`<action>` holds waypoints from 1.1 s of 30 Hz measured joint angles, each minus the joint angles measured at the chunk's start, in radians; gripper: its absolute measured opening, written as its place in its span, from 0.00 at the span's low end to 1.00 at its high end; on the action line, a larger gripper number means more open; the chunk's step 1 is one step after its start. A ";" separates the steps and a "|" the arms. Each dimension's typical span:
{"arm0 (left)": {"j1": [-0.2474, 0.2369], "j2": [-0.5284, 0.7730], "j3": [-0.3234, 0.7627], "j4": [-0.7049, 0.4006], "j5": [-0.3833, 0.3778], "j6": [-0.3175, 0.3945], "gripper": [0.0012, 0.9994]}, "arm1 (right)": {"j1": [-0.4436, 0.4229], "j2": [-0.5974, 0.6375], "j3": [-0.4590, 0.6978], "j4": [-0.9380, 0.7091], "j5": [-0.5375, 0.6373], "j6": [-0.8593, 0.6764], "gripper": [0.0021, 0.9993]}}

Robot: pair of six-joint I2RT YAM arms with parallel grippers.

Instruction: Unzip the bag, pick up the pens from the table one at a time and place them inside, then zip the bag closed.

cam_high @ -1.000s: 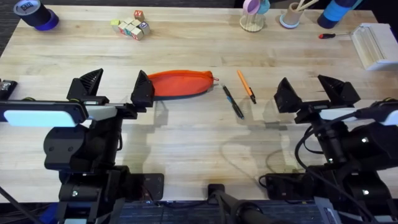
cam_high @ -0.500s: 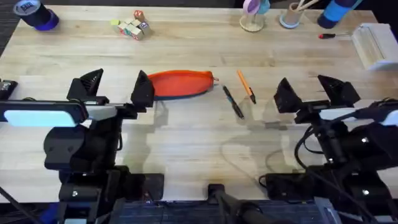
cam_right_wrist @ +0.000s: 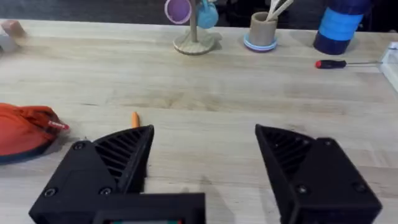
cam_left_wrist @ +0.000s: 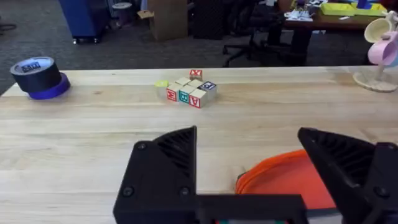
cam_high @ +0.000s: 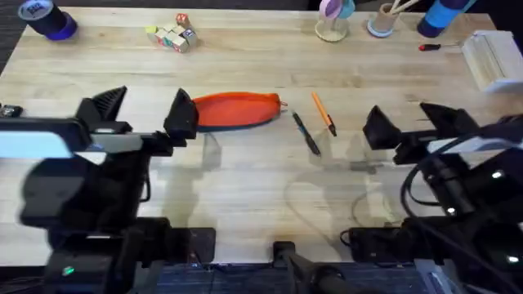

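Note:
The orange bag (cam_high: 237, 109) lies flat in the middle of the table (cam_high: 261, 180), its zipper pull at the right end. Just right of it lie a black pen (cam_high: 306, 134) and an orange pen (cam_high: 323, 113) side by side. My left gripper (cam_high: 141, 112) hovers open just left of the bag's left end; its wrist view has the bag's left end beside the left gripper's (cam_left_wrist: 267, 168) right finger. My right gripper (cam_high: 409, 124) is open right of the pens. The right wrist view catches the bag's pull end (cam_right_wrist: 28, 127), the orange pen's tip (cam_right_wrist: 135, 118) and the right gripper (cam_right_wrist: 205, 158).
Along the far edge stand a tape roll (cam_high: 47, 18), toy blocks (cam_high: 172, 34), a mug tree (cam_high: 333, 18), a cup with sticks (cam_high: 382, 18) and a blue cylinder (cam_high: 445, 15). A red-handled screwdriver (cam_high: 437, 46) and a pale box (cam_high: 493, 59) sit at the far right.
Both arms have shifted slightly: the left gripper moved a little left and up in view, the right arm leaned a bit right. Bag and pens have not moved.

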 joint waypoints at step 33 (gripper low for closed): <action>0.000 0.778 0.633 -0.455 0.032 0.077 0.99 | 0.000 0.686 0.558 -0.190 -0.143 0.008 1.00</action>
